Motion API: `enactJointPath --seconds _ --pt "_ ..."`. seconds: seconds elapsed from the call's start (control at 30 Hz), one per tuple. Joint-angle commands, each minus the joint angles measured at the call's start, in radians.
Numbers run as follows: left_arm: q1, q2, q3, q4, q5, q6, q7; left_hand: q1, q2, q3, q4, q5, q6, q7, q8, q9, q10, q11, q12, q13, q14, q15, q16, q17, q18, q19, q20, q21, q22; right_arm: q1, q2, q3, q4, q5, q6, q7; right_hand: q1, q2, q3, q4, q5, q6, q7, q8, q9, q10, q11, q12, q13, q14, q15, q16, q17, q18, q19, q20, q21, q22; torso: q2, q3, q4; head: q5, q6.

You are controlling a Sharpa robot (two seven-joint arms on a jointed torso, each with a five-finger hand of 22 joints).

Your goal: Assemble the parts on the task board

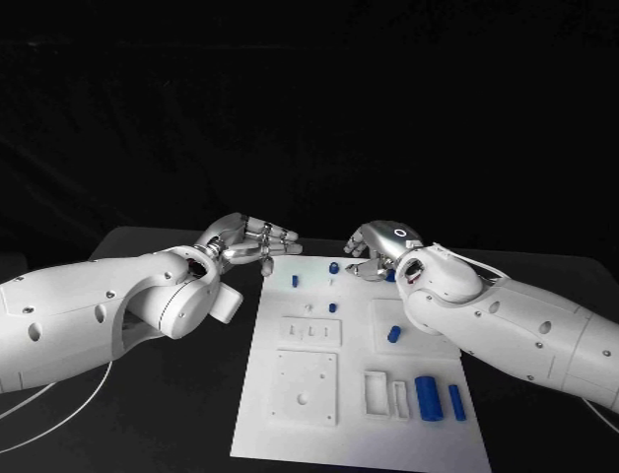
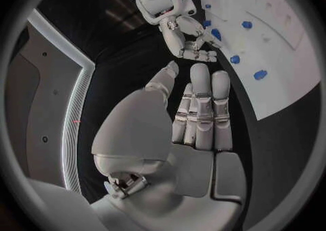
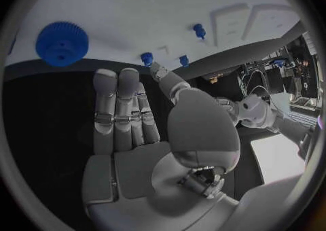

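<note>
Left hand (image 1: 250,239) empty, fingers extended, right hand (image 1: 379,246) empty above task board (image 1: 289,434)

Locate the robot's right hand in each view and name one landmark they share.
Head view: right hand at the task board's far right corner.
Left wrist view: beyond the left hand, by the board's edge.
Right wrist view: central, fingers stretched toward the board.
Shared landmark: the white task board.

black table (image 1: 154,414); dark backdrop (image 1: 309,99)
</note>
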Motion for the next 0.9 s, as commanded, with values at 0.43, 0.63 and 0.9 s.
enactJointPath --seconds 0.43,0.63,0.9 --pt "0.005 -0.005 0.001 -0.02 0.022 0.03 0.018 0.005 0.008 0.003 0.003 0.003 -0.001 -0.003 -0.001 0.0 0.0 0.0 0.001 0.001 0.006 0.003 0.008 -0.001 0.011 -0.003 0.003 0.009 -0.001 0.001 -0.124 0.049 0.047 0.118 0.089 0.02 0.057 0.008 -0.235 0.04 0.149 -0.059 0.018 0.0 0.002 -0.001 -0.064 0.807 0.858 0.003 -0.044 0.11 0.139 -0.039 0.057 -0.035 0.29 0.133 -0.011 0.0159 -0.0252 0.001 0.007" --pt "0.005 -0.003 0.0 -0.028 0.022 0.036 0.017 0.005 0.007 0.003 0.003 0.003 -0.001 -0.004 -0.001 0.0 -0.002 0.0 0.001 0.001 0.006 0.003 0.009 -0.001 0.01 -0.002 0.002 0.01 -0.001 0.0 -0.129 0.051 0.014 0.14 0.139 0.021 0.068 -0.005 -0.298 0.074 0.202 -0.089 0.026 -0.001 0.004 0.086 -0.049 1.096 1.181 0.02 -0.027 0.264 0.446 -0.035 0.058 -0.017 0.46 0.168 -0.008 0.0155 -0.0225 -0.003 0.01" --pt "0.005 0.006 0.0 -0.037 0.023 0.042 0.017 0.005 0.007 0.005 0.002 0.004 -0.002 -0.004 -0.001 0.0 -0.002 0.0 0.001 0.001 0.006 0.002 0.01 0.0 0.01 -0.003 0.002 0.011 -0.001 0.0 -0.109 0.052 -0.027 0.154 0.189 0.022 0.071 -0.006 -0.304 0.082 0.238 -0.102 0.03 0.0 0.004 0.118 -0.046 1.141 1.253 0.035 -0.025 0.274 0.516 -0.036 0.055 -0.014 0.528 0.176 -0.006 0.0135 -0.0187 -0.006 0.006"
